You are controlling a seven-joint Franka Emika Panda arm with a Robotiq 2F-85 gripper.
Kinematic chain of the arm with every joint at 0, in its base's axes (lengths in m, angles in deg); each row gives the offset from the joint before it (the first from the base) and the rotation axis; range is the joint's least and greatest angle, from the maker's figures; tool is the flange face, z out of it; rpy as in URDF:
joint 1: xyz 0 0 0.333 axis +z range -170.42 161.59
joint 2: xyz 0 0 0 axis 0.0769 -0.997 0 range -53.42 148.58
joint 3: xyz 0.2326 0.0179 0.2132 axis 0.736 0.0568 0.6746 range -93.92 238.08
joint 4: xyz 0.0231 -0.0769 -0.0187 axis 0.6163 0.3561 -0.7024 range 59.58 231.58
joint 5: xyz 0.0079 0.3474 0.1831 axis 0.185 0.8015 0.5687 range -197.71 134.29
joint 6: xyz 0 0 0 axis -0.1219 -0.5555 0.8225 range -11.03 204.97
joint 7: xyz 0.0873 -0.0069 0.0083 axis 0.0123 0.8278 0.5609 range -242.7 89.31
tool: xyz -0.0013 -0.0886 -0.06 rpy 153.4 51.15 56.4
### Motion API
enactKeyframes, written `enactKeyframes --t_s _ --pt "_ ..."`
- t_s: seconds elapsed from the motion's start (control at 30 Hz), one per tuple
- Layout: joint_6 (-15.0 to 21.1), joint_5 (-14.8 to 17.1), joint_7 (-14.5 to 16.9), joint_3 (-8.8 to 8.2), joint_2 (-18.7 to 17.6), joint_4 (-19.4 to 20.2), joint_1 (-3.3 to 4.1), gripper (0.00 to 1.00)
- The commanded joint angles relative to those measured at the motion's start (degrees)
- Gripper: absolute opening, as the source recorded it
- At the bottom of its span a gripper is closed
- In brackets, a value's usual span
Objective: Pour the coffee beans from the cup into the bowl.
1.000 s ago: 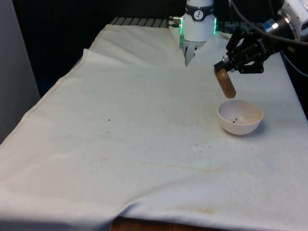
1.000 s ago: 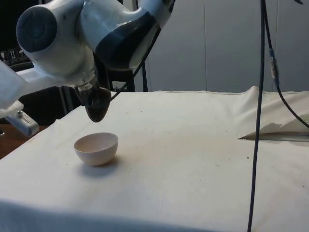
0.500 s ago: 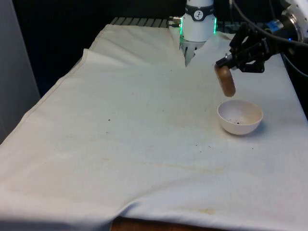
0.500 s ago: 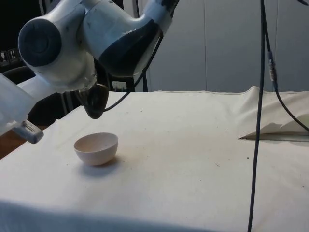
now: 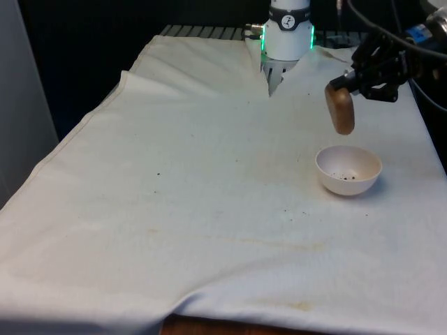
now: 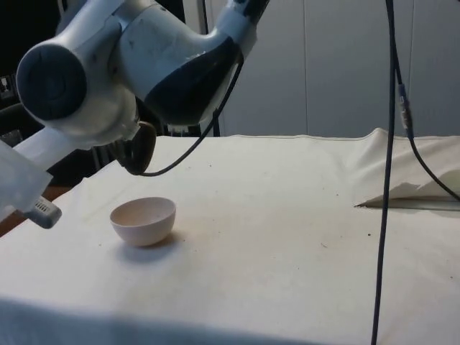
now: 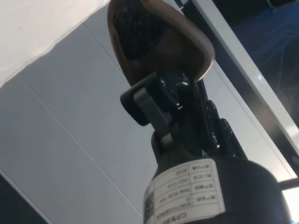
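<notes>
Now the gripper (image 5: 347, 80) has lifted and swung toward the front view's right compared with a second ago, taking the cup (image 5: 340, 109) up and off from its low spot at the bowl (image 5: 348, 169) rim nearest the front view's left. It sits higher and more directly over the bowl's middle. The bowl has not moved, and a few more dark beans (image 5: 343, 175) lie on its floor. Likely meaning: the pour is still going on; only a few beans are in the bowl, so I can't say the cup is empty.

Fingers are clenched on the cup, pinching it at its upper end; in the wrist view one black finger (image 7: 152, 105) presses against the brown wall, and the cup's dark inside (image 7: 138, 32) faces the camera. Can't tell if that dark patch is beans or shadow.

Relative to the fingers: the cup hangs below them, mouth facing back toward the wrist camera. The bowl is below the cup, clear gap between them, not touching. In the side view the cup (image 6: 143, 146) hangs above and slightly behind the bowl (image 6: 144, 220), which rests on the white cloth (image 5: 209, 181).
</notes>
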Motion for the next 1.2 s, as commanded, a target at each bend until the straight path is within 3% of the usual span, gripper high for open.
enactKeyframes --t_s 0.0,0.17,0.2,0.23,0.47,0.5,0.53,0.77,0.83,0.87,1.07,1.1,1.17 --pt "-1.3 -0.3 0.5 0.00 -0.7 -0.8 0.63 0.00" --pt "-3.8 -2.6 0.6 1.66 -1.9 -1.3 0.69 0.00" --pt "-3.3 -2.5 0.1 1.95 -1.7 -0.9 0.17 0.00" --pt "-4.1 -3.0 0.6 1.89 -2.0 -1.2 0.69 0.00" --pt "-5.4 -5.4 1.3 2.69 -2.3 -0.7 0.57 0.00" --pt "-5.3 -5.6 1.0 2.92 -2.3 -0.6 0.29 0.00" --pt "-5.6 -6.1 1.5 2.81 -2.3 -0.5 0.63 0.00" --pt "-6.3 -8.5 2.2 3.21 -2.5 0.5 0.97 0.00" --pt "-6.1 -8.7 1.8 3.44 -2.4 0.6 0.57 0.00" --pt "-6.6 -9.2 2.1 3.50 -2.5 0.9 1.03 0.00" --pt "-7.4 -11.1 1.9 4.24 -2.7 2.3 1.15 0.00" --pt "-7.2 -10.8 1.7 4.35 -2.6 2.3 0.80 0.00" --pt "-7.7 -11.5 1.9 4.41 -2.7 2.6 1.20 0.00"
